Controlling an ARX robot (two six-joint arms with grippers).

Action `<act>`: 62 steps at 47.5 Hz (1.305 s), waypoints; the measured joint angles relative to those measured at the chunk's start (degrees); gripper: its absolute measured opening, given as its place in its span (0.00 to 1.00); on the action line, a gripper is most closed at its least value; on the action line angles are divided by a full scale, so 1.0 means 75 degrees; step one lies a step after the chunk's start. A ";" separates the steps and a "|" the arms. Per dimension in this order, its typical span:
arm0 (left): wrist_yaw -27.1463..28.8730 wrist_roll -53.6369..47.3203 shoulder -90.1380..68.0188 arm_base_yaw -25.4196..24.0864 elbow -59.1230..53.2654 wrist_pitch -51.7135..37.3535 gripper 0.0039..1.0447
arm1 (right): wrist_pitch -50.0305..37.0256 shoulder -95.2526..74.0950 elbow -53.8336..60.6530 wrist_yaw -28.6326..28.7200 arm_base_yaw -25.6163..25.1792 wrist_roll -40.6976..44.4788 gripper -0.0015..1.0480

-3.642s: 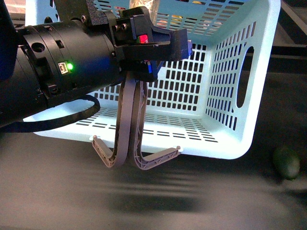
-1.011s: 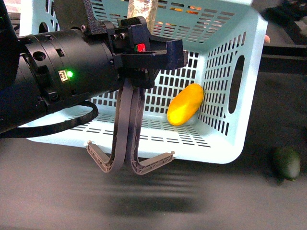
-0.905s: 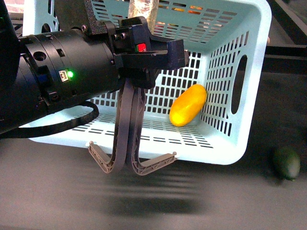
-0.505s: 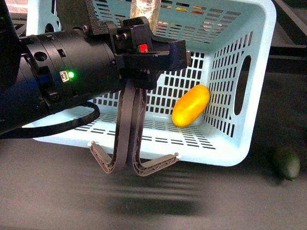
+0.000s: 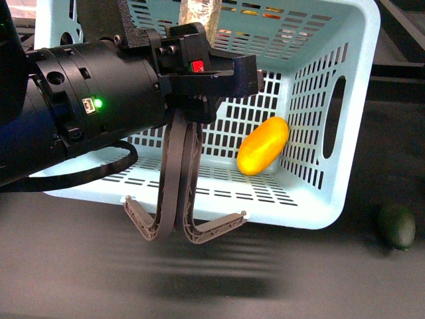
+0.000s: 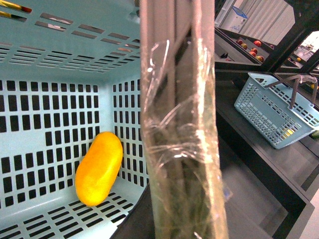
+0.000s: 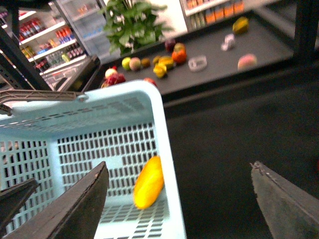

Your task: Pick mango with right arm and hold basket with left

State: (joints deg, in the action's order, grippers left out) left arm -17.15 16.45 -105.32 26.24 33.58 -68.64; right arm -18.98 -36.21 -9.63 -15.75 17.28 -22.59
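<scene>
The light-blue basket [image 5: 358, 100] hangs tilted, its opening toward me. My left gripper [image 5: 192, 100] is shut on its grey-brown handle [image 5: 174, 179], which is wrapped in clear film in the left wrist view [image 6: 179, 124]. The yellow-orange mango [image 5: 263, 145] lies inside the basket against the wall with the oval hand hole. It also shows in the left wrist view [image 6: 98, 168] and the right wrist view [image 7: 148, 182]. My right gripper [image 7: 179, 167] is open and empty, apart from the basket [image 7: 99, 114], and is out of the front view.
A dark green oval fruit [image 5: 397, 225] lies on the dark surface to the right of the basket. A second blue basket [image 6: 279, 114] sits on a dark shelf. A counter with several fruits [image 7: 164, 59] and a plant [image 7: 132, 22] stand further back.
The basket held no mango 3.6 s ago; the mango now lies in it. Over the last second the basket and the mango stayed almost still.
</scene>
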 joint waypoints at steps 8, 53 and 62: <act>-0.0006 0.0012 0.0000 0.0003 0.0000 0.0000 0.08 | -0.0924 0.0568 0.0551 0.0338 -0.0463 0.2157 0.58; 0.0003 -0.0012 0.0000 0.0003 0.0000 0.0000 0.08 | 0.0941 0.3258 0.1250 0.2087 -0.2285 0.2981 0.02; 0.0003 -0.0015 0.0000 0.0003 0.0000 0.0000 0.08 | 0.1262 0.3631 0.1250 0.2087 -0.2285 0.2981 0.02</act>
State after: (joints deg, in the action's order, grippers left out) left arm -17.12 16.34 -105.32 26.26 33.58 -68.64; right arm -9.52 -8.97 -0.25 -0.10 0.14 -0.23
